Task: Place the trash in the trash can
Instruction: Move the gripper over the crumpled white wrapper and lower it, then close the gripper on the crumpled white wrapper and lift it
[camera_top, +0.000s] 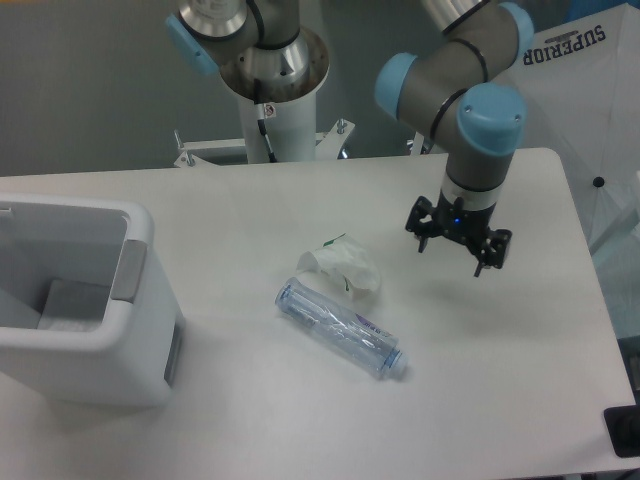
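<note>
The gripper (458, 247) hangs empty, jaws apparently spread wide, right of the paper wrapper (342, 270).

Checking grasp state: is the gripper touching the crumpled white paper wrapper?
Apart. The fixed camera shows the open gripper right of the crumpled white paper wrapper, bare table between.

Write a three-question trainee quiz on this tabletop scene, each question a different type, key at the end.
1. True or false: the gripper is holding the plastic bottle.
2. Which lies nearer the trash can? A) the paper wrapper B) the gripper
3. Fill in: the bottle's cap end points toward the ____ side of the picture.

Key: 1. False; the gripper hangs open above the table, right of both items, holding nothing. 2. A. 3. right.
</note>
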